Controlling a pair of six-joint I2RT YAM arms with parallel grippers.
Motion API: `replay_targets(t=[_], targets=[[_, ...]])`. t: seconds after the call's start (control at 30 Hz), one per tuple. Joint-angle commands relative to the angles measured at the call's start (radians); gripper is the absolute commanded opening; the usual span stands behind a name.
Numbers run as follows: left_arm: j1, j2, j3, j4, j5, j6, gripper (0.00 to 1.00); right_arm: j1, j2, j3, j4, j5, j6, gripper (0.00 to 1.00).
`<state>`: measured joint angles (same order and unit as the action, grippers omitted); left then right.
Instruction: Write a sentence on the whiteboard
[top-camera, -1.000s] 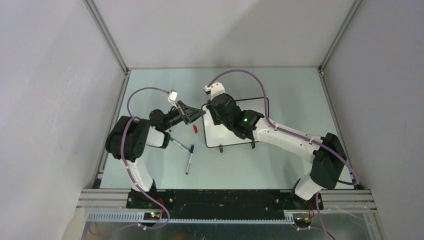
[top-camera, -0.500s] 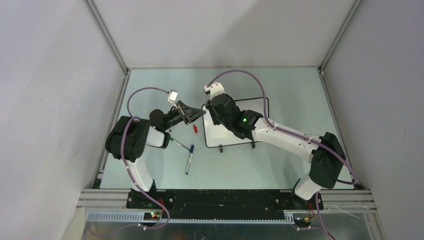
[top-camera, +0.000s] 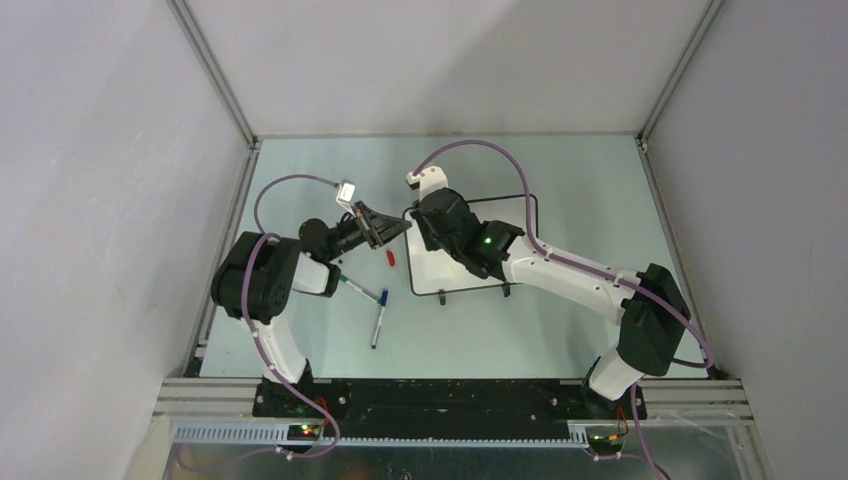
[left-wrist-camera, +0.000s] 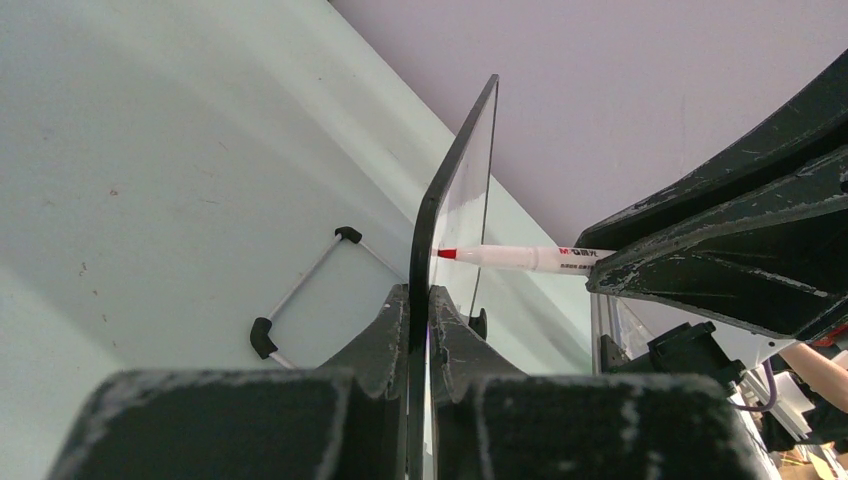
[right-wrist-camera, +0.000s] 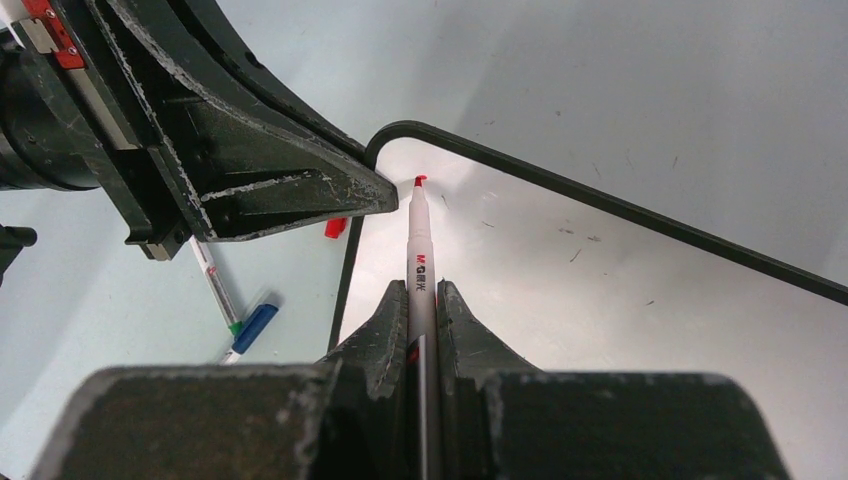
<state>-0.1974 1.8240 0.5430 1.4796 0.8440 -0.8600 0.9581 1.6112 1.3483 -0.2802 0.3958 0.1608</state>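
Left gripper (left-wrist-camera: 420, 300) clamped on whiteboard (top-camera: 455, 272) left edge mid-table, right gripper (right-wrist-camera: 423, 292) pinching red marker (right-wrist-camera: 417, 240), tip at the blank top-left corner: hold whiteboard steady, press lightly, start strokes inside frame.

1. My left gripper (left-wrist-camera: 419, 300) is clamped on the near edge of the whiteboard (left-wrist-camera: 455, 190), which I see edge-on.
2. A red-tipped marker (left-wrist-camera: 520, 258) meets the board's right face.
3. The right gripper (left-wrist-camera: 610, 264) holds that marker.
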Motion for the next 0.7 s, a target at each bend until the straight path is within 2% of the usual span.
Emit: replay_targets(t=[0.0, 0.67], targets=[[-0.008, -0.019, 0.010, 0.051, -0.004, 0.029, 0.00, -0.007, 0.002, 0.006, -0.019, 0.035, 0.017, 0.00], [-0.008, -0.017, 0.011, 0.051, -0.004, 0.027, 0.00, -0.002, -0.056, -0.087, -0.016, -0.001, 0.034, 0.00]])
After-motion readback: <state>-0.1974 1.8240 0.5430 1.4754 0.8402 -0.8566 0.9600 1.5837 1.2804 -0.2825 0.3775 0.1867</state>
